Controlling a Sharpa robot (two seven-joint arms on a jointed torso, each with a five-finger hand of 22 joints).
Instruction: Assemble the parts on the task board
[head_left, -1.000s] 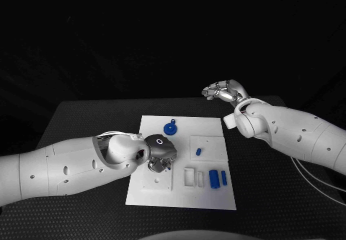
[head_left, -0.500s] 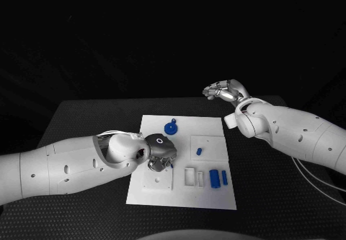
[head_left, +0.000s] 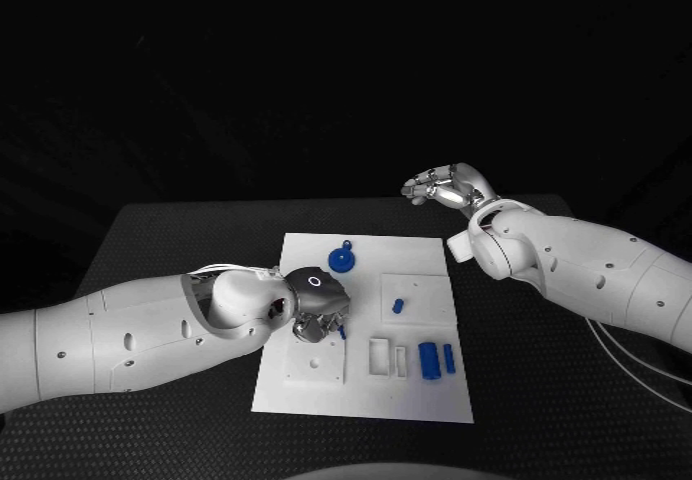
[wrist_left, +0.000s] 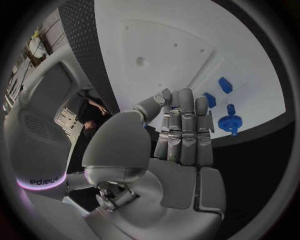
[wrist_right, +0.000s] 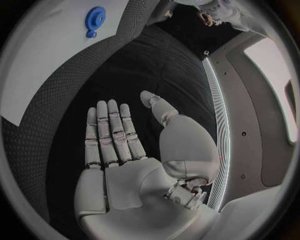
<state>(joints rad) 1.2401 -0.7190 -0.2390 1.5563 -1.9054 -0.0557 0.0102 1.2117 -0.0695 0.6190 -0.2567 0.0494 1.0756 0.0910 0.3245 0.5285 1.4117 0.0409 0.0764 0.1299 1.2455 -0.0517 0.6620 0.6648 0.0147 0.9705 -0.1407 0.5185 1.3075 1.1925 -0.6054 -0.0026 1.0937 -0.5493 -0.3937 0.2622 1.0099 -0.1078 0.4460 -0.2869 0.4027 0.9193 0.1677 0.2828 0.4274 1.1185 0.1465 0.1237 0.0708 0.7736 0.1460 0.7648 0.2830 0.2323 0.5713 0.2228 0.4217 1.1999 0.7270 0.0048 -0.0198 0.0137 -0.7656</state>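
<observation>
Here my left robot hand hangs low over the left part of the flat white rectangular task board, which lies in the middle of the black textured desk. From the head view, this robot hand covers the upper edge of the raised white block with a small round hole. In the left wrist view its fingers lie straight and side by side with the thumb close alongside; I see no part between them, though I cannot tell for certain whether something small is pinched at the tips.

A small blue peg is right at that robot hand's fingertips; the other blue parts sit apart from it. The round blue disc with a short stem lies on the far middle of the board, just beyond my left robot hand. Another small blue peg rests on the raised white square plate to the right of it. Nearer the front edge, the blue cylinder and the slimmer blue bar lie side by side, just right of two narrow white slots.

My right robot hand is raised beyond the far right corner of the board, well apart from every part. In the right wrist view it is flat and empty, fingers stretched out together and thumb spread to the side, above the bare desk, with the blue disc visible far off on the board.
</observation>
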